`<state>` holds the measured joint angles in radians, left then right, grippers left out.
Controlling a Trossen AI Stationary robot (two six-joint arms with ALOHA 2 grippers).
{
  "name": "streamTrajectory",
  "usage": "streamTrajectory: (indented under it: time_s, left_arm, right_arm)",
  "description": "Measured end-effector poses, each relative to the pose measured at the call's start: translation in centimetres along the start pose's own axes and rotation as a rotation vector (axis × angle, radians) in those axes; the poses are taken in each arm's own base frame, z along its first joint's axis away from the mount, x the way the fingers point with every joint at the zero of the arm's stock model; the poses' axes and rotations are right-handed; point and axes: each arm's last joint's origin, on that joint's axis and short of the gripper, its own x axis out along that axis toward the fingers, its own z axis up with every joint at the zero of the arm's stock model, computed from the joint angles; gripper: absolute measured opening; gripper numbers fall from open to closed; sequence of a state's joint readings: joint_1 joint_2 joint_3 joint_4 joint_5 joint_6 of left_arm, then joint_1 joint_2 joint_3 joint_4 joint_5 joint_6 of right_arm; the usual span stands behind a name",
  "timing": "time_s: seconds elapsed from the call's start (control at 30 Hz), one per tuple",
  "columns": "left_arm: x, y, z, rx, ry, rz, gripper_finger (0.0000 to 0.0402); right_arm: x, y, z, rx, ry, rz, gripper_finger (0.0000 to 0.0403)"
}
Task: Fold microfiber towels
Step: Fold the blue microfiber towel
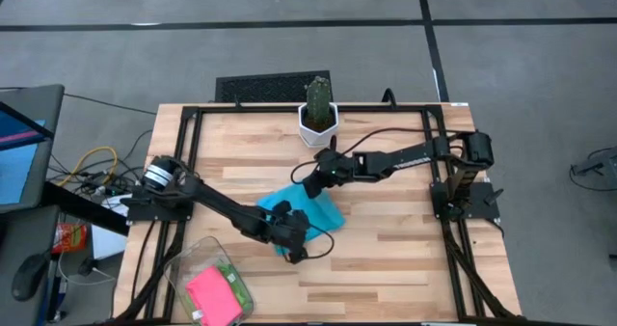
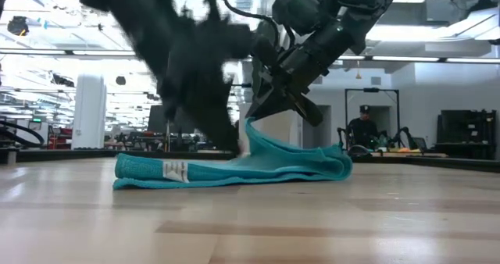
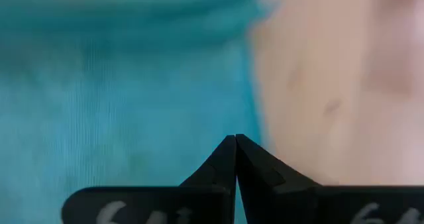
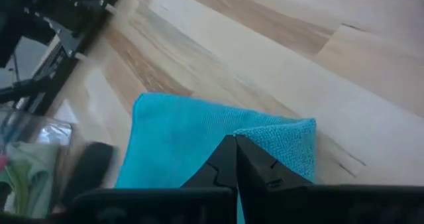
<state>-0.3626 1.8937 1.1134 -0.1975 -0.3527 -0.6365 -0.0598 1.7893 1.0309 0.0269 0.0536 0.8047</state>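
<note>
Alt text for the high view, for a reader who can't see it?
Both arms meet over a blue towel mid-table: the right gripper pinches its far edge, the left gripper presses its near side. A potted cactus stands behind; a clear bin holds pink and green towels.

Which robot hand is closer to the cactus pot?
Right. The right gripper is just in front of the cactus pot, pinching the blue towel; the left gripper is farther off.

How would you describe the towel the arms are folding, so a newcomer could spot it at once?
On the wooden table, look just in front of the potted cactus. The blue towel lies between both arms, loose on the wood, unlike the pink towel inside the clear bin.
</note>
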Motion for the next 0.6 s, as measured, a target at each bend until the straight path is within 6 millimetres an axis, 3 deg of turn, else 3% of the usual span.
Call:
streamTrajectory:
  time_s: [0.1,0.23,0.6]
  left_arm:
    - [1.9,0.3,-1.3,-0.022,0.032,0.02,0.0]
    - [2.9,-0.3,-1.3,-0.042,0.011,-0.05,0.0]
    - [3.2,-0.4,-1.0,-0.057,0.003,-0.086,0.0]
  right_arm:
    - [0.0,0.0,0.1,0.021,-0.009,0.007,0.0024]
    - [0.0,0.1,0.2,0.051,-0.017,0.016,0.0019]
    - [-0.1,1.3,0.2,0.085,-0.065,0.098,0.0025]
